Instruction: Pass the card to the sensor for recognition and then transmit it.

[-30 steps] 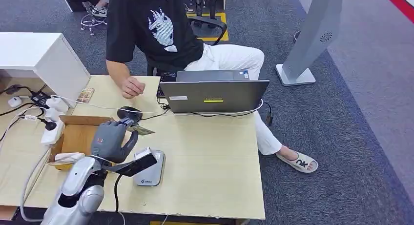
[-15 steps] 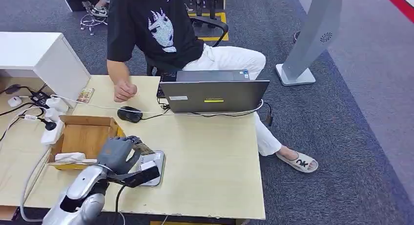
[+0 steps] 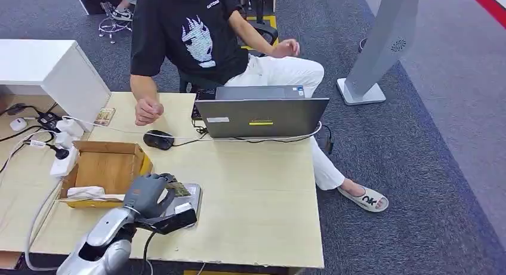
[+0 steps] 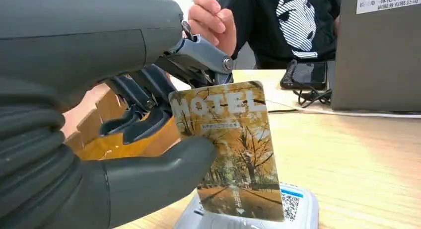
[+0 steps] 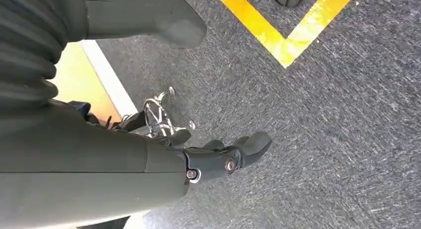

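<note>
Watching the head view, I see my left hand (image 3: 145,194) low in the left part of the frame, clamped on the hotel card (image 3: 178,188), which sits directly over the grey card sensor (image 3: 190,198) on the light wooden table (image 3: 256,197). From the left wrist camera the grip is plain: the thick grey thumb (image 4: 164,174) presses one face of the hotel card (image 4: 231,149) and the darker fingers (image 4: 144,114) back the other, with the card held upright and its lower edge right at the sensor (image 4: 298,209), whose QR sticker peeks out beside it; I cannot tell whether card and sensor actually touch. Just left of the hand in the head view stands an open cardboard box (image 3: 101,167) with a white cloth or paper at its near edge. A black mouse (image 3: 158,139) lies further up the frame, beside the cable running to a grey laptop (image 3: 259,117) at centre. Behind the laptop sits a person in a black printed T-shirt (image 3: 191,33), one fist raised above the table's far edge. My right hand (image 5: 223,159) hangs over grey carpet with yellow floor tape (image 5: 283,30) in the upper right of its wrist view, fingers open and extended and holding nothing.
</note>
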You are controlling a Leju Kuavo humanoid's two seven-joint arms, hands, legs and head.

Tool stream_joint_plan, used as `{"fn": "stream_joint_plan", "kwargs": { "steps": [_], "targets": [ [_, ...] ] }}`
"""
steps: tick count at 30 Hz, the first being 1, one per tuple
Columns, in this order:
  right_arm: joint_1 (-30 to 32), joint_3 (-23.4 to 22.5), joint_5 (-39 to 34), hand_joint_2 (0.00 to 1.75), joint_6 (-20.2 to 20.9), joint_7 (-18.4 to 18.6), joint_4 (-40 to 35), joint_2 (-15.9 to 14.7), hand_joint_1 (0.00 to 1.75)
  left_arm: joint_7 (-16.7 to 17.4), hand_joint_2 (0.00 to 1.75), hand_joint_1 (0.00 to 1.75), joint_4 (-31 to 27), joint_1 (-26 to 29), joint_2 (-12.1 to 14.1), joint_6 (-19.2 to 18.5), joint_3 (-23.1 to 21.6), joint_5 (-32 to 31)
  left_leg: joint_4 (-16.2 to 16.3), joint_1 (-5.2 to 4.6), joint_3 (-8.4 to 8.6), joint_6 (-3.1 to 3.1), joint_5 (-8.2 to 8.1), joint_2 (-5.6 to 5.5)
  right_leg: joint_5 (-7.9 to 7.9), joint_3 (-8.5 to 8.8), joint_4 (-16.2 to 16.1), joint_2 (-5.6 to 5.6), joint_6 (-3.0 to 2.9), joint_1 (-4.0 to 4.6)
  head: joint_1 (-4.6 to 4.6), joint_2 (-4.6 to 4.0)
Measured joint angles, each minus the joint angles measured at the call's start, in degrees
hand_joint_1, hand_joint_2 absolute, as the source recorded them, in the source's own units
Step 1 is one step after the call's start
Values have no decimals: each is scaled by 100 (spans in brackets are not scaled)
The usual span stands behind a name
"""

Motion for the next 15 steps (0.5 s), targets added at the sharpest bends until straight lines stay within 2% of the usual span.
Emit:
{"fn": "stream_joint_plan", "kwargs": {
  "steps": [7, 11, 15],
  "targets": [
    [1, 0, 2, 175, 2, 13, 4, 0, 0, 13, 175, 175, 129, -20, 0, 2, -30, 0, 0, 0, 4, 0, 1, -1, 0, 4, 0, -1, 0, 0, -2, 0],
    [-1, -18, 2, 175, 2, -42, 4, 0, 0, 199, 175, 175, 136, -126, 9, 337, -22, -96, 1, 0, 3, 3, 5, -3, 1, 3, 0, -4, 0, 0, 0, 0],
    [0, -31, 9, 175, 2, -55, 4, 0, 0, 221, 175, 175, -70, -289, 59, 266, 70, -94, 1, 0, 2, 1, 6, -2, 3, 2, 1, -3, -4, 0, -4, 0]
  ]
}}
